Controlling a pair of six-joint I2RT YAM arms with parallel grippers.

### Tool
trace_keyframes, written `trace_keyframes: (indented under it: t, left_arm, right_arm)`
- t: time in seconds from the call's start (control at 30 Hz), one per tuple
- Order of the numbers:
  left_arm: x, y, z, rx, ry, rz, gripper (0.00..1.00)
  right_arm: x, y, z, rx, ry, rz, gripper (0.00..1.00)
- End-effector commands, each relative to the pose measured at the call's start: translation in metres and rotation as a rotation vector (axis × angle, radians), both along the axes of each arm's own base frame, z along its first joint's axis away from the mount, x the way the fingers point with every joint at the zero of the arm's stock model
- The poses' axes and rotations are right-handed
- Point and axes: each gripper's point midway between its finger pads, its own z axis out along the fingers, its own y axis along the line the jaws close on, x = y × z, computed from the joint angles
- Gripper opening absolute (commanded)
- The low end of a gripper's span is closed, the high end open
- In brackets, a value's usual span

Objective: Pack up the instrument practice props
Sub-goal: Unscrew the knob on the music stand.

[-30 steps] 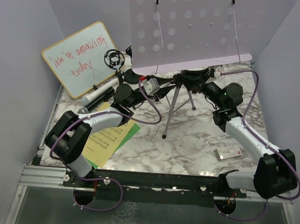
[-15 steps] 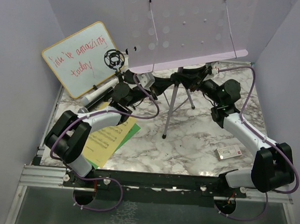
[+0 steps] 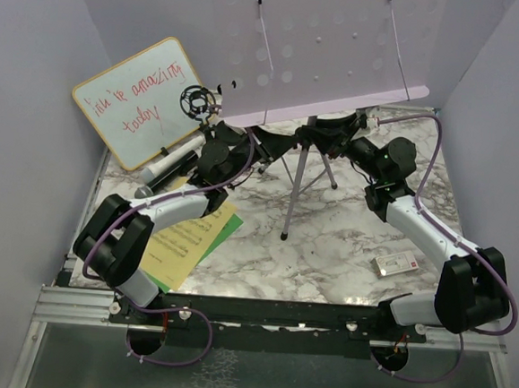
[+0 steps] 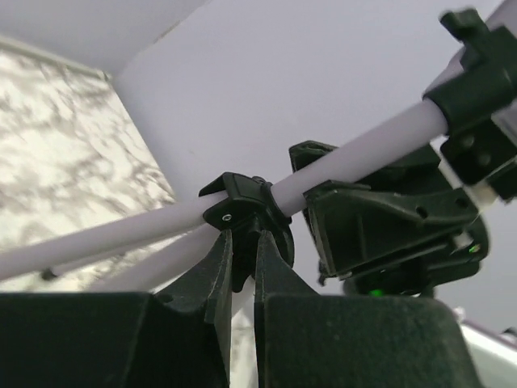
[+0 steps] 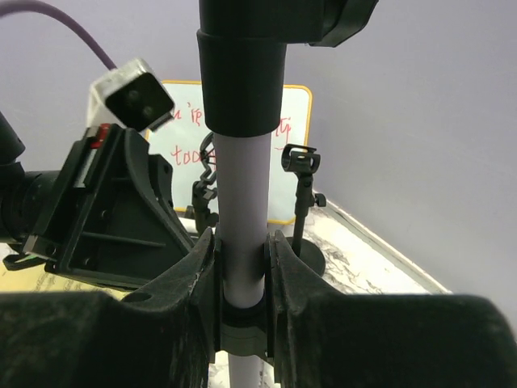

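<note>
A marble-patterned tabletop (image 3: 345, 246) is filling the floor of a small booth, with plain lilac walls (image 3: 37, 51) rising on three sides and a metal rail (image 3: 80, 304) running along the near edge. The lilac perforated music rack (image 3: 333, 56) is standing at the back of the table on its tripod legs, its panel tilting up against the rear wall.

The left gripper (image 4: 242, 267) is pinching a black collar (image 4: 242, 206) on the stand pole (image 5: 241, 186), with its fingers nearly together on the collar's tab. The right gripper (image 5: 242, 259) is clasping the pale pole itself (both fingers are pressing its sides).

On the left, a wood-framed whiteboard (image 3: 136, 103) is leaning against the wall, and the mic tripod (image 3: 195, 102) with its ring mount is standing just in front of it. Two microphones (image 3: 166, 164) are lying below the board, and the yellow and green music sheets (image 3: 189, 238) are lying flat near the left arm. A small white device (image 3: 396, 262) is resting on the marble by the right arm.
</note>
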Motion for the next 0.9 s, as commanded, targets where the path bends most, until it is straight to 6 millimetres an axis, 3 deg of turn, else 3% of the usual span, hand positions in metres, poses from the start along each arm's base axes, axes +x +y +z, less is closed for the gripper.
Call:
trace_keyframes:
  t: [0.0, 0.13, 0.27, 0.4, 0.67, 0.77, 0.87]
  left_arm:
    - [0.02, 0.003, -0.023, -0.203, 0.452, -0.003, 0.0]
    - [0.015, -0.001, -0.017, -0.294, 0.571, -0.068, 0.01]
    - [0.013, 0.006, -0.003, -0.28, 0.546, -0.033, 0.21]
    - [0.016, 0.018, 0.009, -0.056, 0.355, 0.088, 0.44]
    - [0.018, 0.085, -0.001, 0.437, -0.122, 0.423, 0.6]
    - [0.014, 0.088, -0.006, 0.63, -0.323, 0.413, 0.62]
    - [0.005, 0.076, -0.009, 0.732, -0.525, 0.334, 0.64]
  right_arm:
    - [-0.007, 0.011, -0.029, -0.039, 0.122, 0.066, 0.01]
    - [-0.003, 0.011, -0.029, -0.037, 0.151, 0.054, 0.01]
    - [-0.003, 0.013, -0.031, -0.037, 0.166, 0.067, 0.01]
    - [-0.004, 0.013, -0.031, -0.036, 0.163, 0.067, 0.01]
    - [-0.006, 0.012, -0.03, -0.044, 0.152, 0.07, 0.01]
    - [-0.007, 0.013, -0.03, -0.045, 0.152, 0.075, 0.01]
    - [-0.008, 0.012, -0.028, -0.049, 0.144, 0.076, 0.01]
